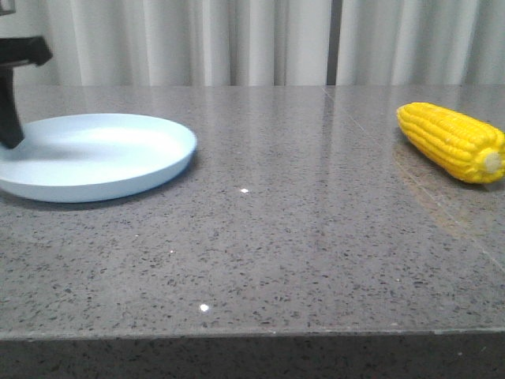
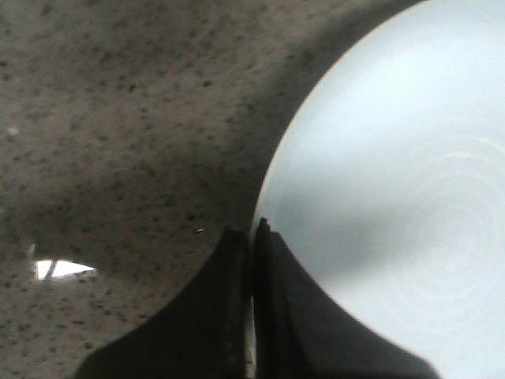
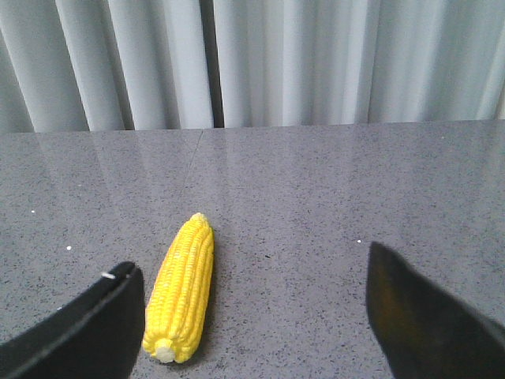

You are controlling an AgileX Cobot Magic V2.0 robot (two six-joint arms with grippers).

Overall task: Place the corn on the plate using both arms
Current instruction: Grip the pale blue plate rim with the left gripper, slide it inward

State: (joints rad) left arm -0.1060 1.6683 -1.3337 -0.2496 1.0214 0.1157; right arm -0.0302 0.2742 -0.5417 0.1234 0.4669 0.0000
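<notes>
The yellow corn (image 1: 451,140) lies on the grey table at the far right, pale stub end toward the front. The pale blue plate (image 1: 102,150) sits at the left. My left gripper (image 1: 11,134) is at the plate's left edge. In the left wrist view its fingers (image 2: 251,229) are pressed together with the thin rim of the plate (image 2: 394,158) between them. My right gripper (image 3: 252,260) is open and empty, out of the front view. In its wrist view the corn (image 3: 183,288) lies on the table between the fingers, close to one finger (image 3: 95,324).
The speckled grey stone table (image 1: 300,237) runs to a front edge near the bottom of the front view. White curtains (image 1: 237,39) hang behind the table. A seam in the tabletop (image 1: 371,134) passes just left of the corn.
</notes>
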